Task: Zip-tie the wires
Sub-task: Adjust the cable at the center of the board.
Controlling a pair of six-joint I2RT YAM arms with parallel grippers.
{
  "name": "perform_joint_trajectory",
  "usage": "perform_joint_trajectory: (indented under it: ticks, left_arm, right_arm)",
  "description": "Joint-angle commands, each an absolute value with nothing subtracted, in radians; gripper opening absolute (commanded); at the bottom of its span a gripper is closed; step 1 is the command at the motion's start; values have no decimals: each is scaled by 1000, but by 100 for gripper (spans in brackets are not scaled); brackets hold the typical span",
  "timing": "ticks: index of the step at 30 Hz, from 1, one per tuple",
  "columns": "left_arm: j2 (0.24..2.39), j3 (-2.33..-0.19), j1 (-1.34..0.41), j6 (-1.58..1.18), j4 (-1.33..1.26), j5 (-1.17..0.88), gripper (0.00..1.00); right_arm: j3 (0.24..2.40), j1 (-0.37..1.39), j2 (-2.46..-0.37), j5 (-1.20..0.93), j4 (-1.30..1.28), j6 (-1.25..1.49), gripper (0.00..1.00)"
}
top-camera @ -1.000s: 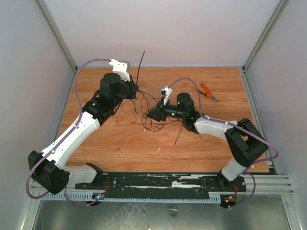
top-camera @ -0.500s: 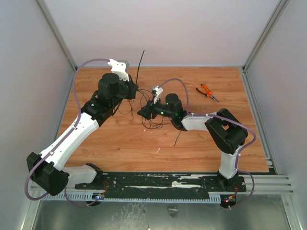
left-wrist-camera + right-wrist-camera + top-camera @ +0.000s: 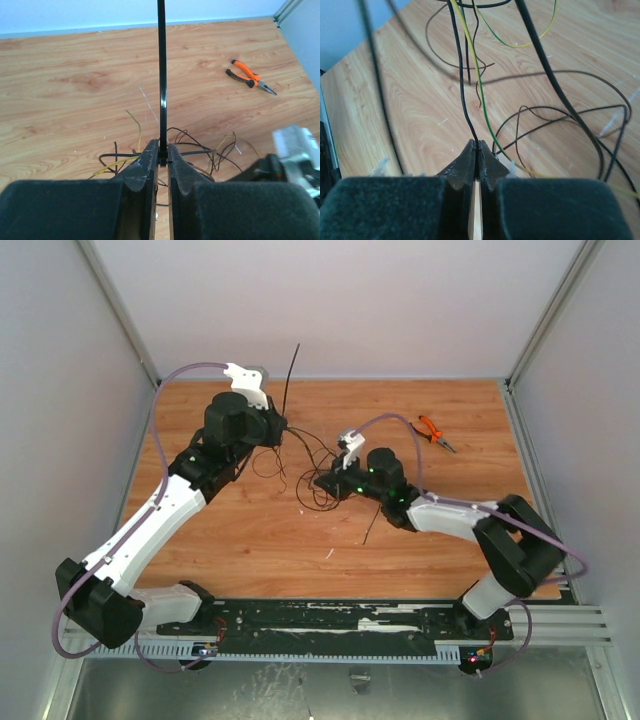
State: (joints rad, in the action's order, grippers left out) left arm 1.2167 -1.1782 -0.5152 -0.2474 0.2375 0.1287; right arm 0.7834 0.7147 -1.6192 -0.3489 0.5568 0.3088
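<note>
Wires (image 3: 305, 468) are seen mid-bench (image 3: 250, 540), toward 9 o'clock from the pliers (image 3: 433, 432): judged light, limp and springy, best gripped where strands bunch. The left end effector (image 3: 161, 156) is clamped on an upright zip tie (image 3: 161, 75); the right end effector (image 3: 477, 152) is pinched on 1 strand.

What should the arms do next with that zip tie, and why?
Probably draw the right gripper, shut on one strand of the wires, away from the left gripper, which clamps the zip tie upright. The loops sprawl loose, not yet gathered at the tie.
</note>
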Motion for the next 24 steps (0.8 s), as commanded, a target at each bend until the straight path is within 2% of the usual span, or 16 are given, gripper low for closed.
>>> perform_joint_trajectory:
  ticks: [1, 8, 16, 24]
  left_arm:
    - [1198, -1201, -496, -234, 238, 129, 0]
    - [1196, -1198, -489, -241, 242, 127, 0]
    - [1198, -1197, -484, -242, 245, 129, 0]
    - [1202, -1197, -483, -247, 244, 126, 0]
  right_arm:
    - [707, 700, -1490, -241, 421, 268, 0]
    - [648, 691, -1343, -130, 238, 230, 0]
    - [550, 638, -1148, -58, 144, 225, 0]
    - [574, 629, -1174, -83, 144, 225, 1]
